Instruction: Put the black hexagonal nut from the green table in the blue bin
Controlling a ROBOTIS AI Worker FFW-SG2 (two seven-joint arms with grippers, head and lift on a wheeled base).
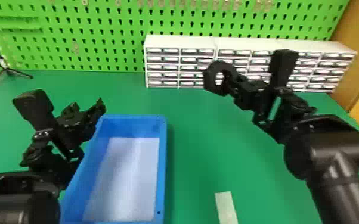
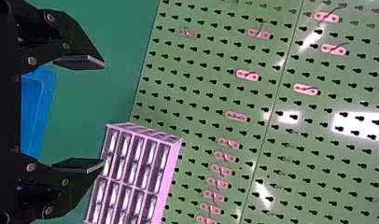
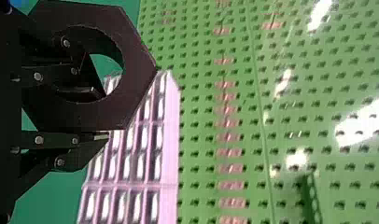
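Black, thick-walled and wide-holed, the hexagonal nut (image 1: 209,78) is right of upper centre in the head view, held aloft by the flat-fingered right gripper (image 1: 232,82). The step in hand looks to be the carry: bring it toward the lower left, high enough to pass over the rim of the rectangular blue plastic bin (image 1: 163,155), then lower it near the pale floor before letting go. A broad stretch of smooth green table (image 1: 199,143) between rim and right arm gives room to travel; the white many-drawer cabinet (image 1: 179,41) behind calls for backing off first. At left centre, the black left gripper (image 1: 87,106) crowds the bin's left rim, so aim for the right half.

In the left wrist view, that gripper's fingers stand wide apart, nothing between them.

In the right wrist view, the fingers are closed on the nut's wall, one apparently through the hole, the other outside (an easy place to snag). Part them only slightly, then draw the inner one straight out.
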